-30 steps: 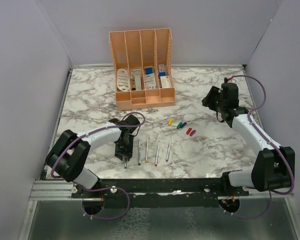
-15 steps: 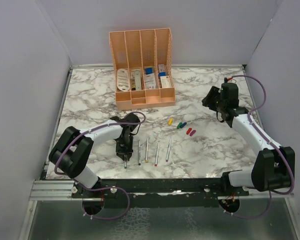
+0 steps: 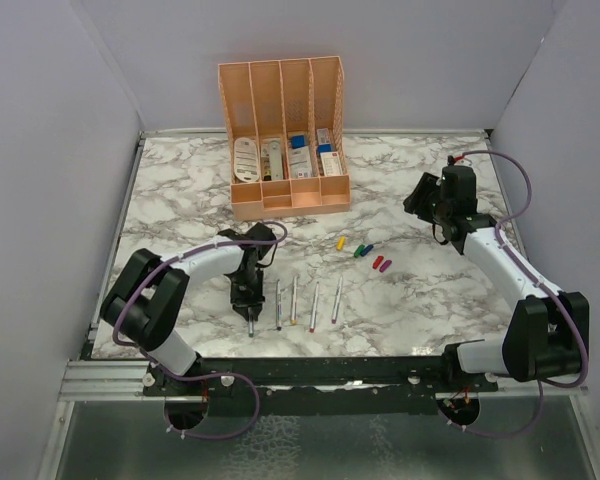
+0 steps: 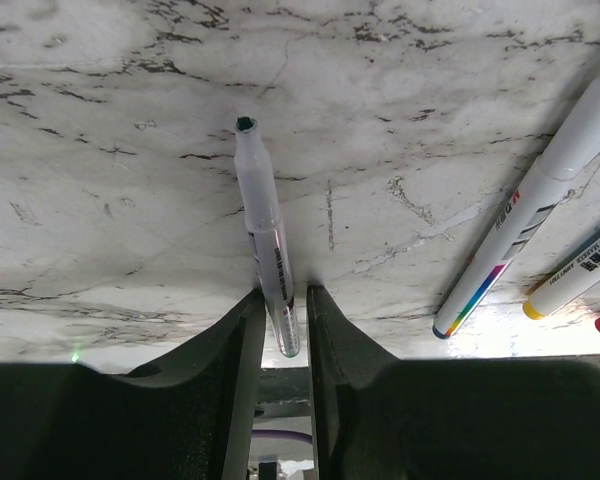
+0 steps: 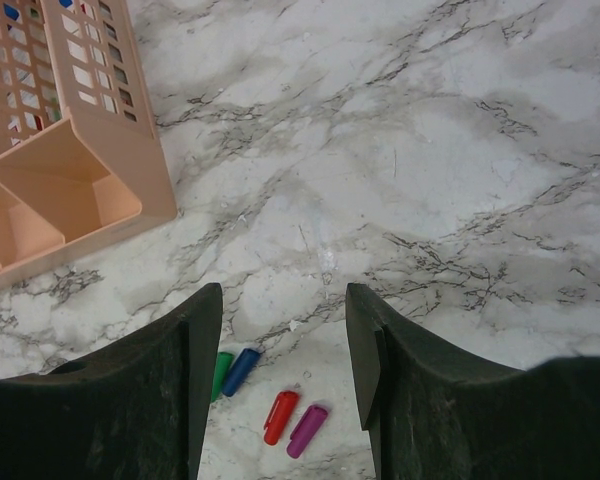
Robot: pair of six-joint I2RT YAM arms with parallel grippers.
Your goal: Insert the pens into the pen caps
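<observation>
My left fingers (image 4: 230, 390) are closed in on the rear end of the green-tipped pen (image 4: 265, 220), one on each side of its barrel, low over the marble worktop (image 4: 110, 200). The pen lies flat on the worktop, with its dark green tip pointing away from my wrist. The four other pens (image 3: 294, 302) lie next to it, side by side and roughly parallel, and none of them touches my fingers. Seen from above, the row sits near the front edge of the worktop, and the pen I grip is the leftmost.

My right fingers (image 5: 175, 400) stand apart with nothing between them, above the far right part of the worktop. Below them lie the green cap (image 5: 222, 372) and the blue cap (image 5: 242, 370) close together, and just beside those the red cap (image 5: 279, 417) and the magenta cap (image 5: 307, 430) as a pair. The yellow cap (image 3: 339, 242) lies a little to their left. All five caps are between the pen row and the peach organiser (image 3: 283, 190), apart from both
</observation>
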